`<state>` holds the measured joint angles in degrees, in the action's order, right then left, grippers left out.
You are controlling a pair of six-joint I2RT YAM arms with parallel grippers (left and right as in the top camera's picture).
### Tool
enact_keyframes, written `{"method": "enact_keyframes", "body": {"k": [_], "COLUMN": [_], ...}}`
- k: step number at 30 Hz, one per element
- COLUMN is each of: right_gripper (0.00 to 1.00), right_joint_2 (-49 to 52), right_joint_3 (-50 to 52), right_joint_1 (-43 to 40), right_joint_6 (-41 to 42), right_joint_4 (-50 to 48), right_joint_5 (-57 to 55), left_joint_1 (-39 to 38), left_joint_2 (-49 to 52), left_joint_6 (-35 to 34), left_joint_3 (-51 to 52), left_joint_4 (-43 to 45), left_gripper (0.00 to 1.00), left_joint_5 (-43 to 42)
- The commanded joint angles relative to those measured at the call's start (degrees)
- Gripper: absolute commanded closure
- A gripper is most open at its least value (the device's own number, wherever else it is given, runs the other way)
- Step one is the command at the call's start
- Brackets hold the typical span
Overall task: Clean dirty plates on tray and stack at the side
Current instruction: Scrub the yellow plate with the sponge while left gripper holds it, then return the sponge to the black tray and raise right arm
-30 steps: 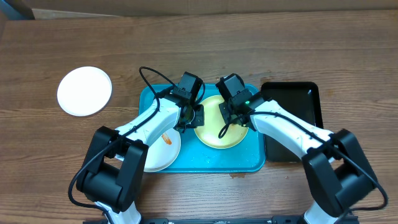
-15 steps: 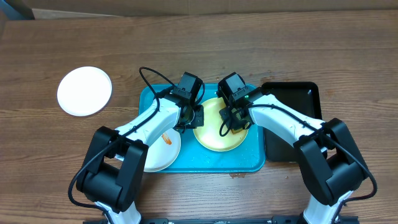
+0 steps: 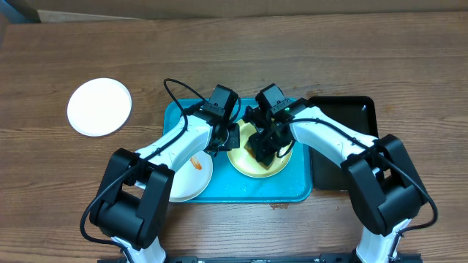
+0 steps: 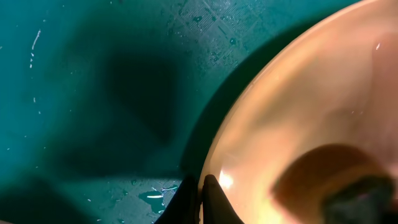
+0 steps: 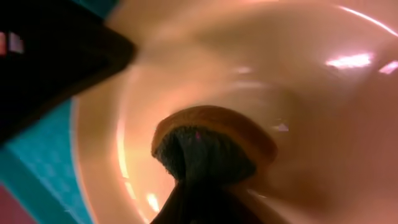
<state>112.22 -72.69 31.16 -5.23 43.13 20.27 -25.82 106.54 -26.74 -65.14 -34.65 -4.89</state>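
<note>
Yellow-green round plate (image 3: pixel 256 166): overhead hides both grips. Wrist views show left gripper (image 4: pixel 200 200) pinching its rim, right gripper (image 5: pixel 202 193) clamped on a dark sponge (image 5: pixel 211 140).

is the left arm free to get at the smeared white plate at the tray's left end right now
Probably not yet: the left gripper has its jaws shut on the yellow-green plate at its rim. The white plate lies partly covered just beneath its forearm, so it looks close enough once released.

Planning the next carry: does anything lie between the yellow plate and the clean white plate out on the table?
Yes. The left arm and the tray rim cross the line from the yellow plate to the clean white plate. The right gripper also presses a sponge on the yellow plate.
</note>
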Motion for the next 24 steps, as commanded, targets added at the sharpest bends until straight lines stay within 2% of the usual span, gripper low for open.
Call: {"method": "enact_keyframes", "body": {"k": [1, 7, 12, 20, 24], "right_gripper": [0.96, 0.96, 0.96, 0.96, 0.96], "right_joint_2": [0.5, -0.4, -1.8, -2.6, -2.6], "right_joint_3": [-4.6, -11.9, -16.2, -15.7, -12.9], "right_joint_1": [-1.2, -7.8, -16.0, -30.4, -35.2], "right_joint_6": [0.8, 0.7, 0.7, 1.0, 5.0], "right_joint_4": [-0.3, 5.9, 13.9, 24.5, 23.7], "right_joint_5": [7.9, 7.4, 2.1, -10.0, -13.0], "left_joint_1": [-0.1, -0.1, -0.1, -0.1, -0.1], "left_joint_2": [1.0, 1.0, 1.0, 1.0, 1.0], "left_joint_6": [0.6, 0.7, 0.6, 0.6, 0.6], "left_joint_3": [-0.2, -0.2, -0.2, -0.2, -0.2], "left_joint_4": [0.4, 0.2, 0.2, 0.3, 0.5], "left_gripper": [0.95, 0.95, 0.94, 0.93, 0.92], "left_joint_5": [-0.6, -0.5, -0.5, -0.5, -0.5]}}
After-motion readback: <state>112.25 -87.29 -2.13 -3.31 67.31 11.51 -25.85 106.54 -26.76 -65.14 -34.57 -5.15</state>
